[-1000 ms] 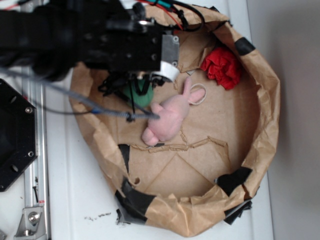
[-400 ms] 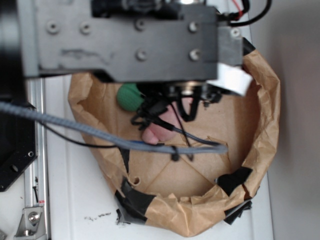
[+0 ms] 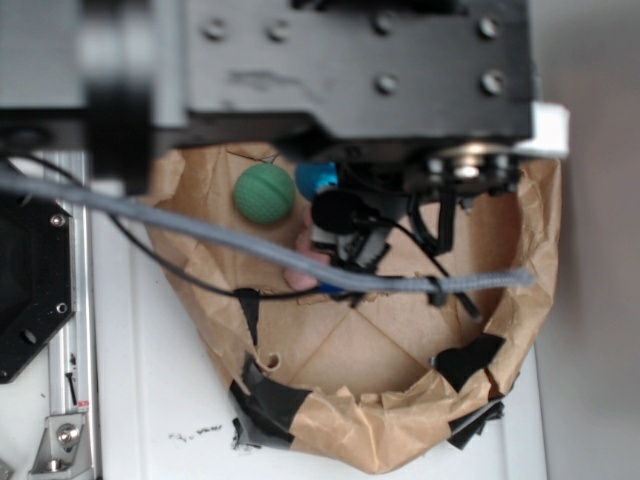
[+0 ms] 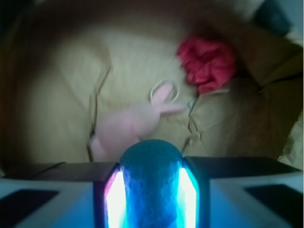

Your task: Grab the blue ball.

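Up close in the wrist view, the gripper [image 4: 151,192] had its two glowing fingers [image 4: 115,197] pressed against either side of the blue ball [image 4: 151,175], a teal, ribbed ball that filled the gap between them, so the claw was clamped on the ball. Beyond it, below the camera, lay a brown paper-lined basin [image 4: 57,85] with a pink plush bunny [image 4: 128,126] stretched across its floor, a pale ring [image 4: 165,91] looped near its ears, and a crumpled red cloth [image 4: 209,64] near the far right wall. From the exterior view, the black arm [image 3: 330,70] filled the upper part of the picture, blurred and close to the lens, hiding part of the basin. A sliver of blue [image 3: 316,180] showed just under the arm's edge, right beside a green ball [image 3: 264,192] resting on the basin floor near the left wall. A grey cable [image 3: 300,262] ran across the picture beneath the arm. Black tape patches [image 3: 268,395] held the paper rim [image 3: 520,330] together along the lower edge, and the basin sat on a white table [image 3: 140,400].
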### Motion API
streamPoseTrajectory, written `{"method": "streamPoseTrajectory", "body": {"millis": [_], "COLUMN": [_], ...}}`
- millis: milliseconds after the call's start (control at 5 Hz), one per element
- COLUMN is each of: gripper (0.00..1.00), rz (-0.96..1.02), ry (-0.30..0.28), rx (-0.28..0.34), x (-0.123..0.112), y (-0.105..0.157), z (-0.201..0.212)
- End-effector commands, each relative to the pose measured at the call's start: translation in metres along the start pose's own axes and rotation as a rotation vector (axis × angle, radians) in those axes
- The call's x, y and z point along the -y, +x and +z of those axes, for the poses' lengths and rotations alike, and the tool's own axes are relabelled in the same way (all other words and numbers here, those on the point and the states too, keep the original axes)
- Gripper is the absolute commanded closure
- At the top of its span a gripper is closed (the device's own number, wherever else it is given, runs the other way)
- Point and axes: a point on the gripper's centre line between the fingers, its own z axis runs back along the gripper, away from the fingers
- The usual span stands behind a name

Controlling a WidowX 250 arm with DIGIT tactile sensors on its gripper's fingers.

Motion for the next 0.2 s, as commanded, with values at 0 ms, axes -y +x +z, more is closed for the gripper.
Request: {"method": "streamPoseTrajectory", "body": {"millis": [0], "gripper": [1.0], "rz": [0.21], "ry": [-0.003], "rx": [0.09], "x": [-0.0023], "y": [-0.008], "z": [0.01]}}
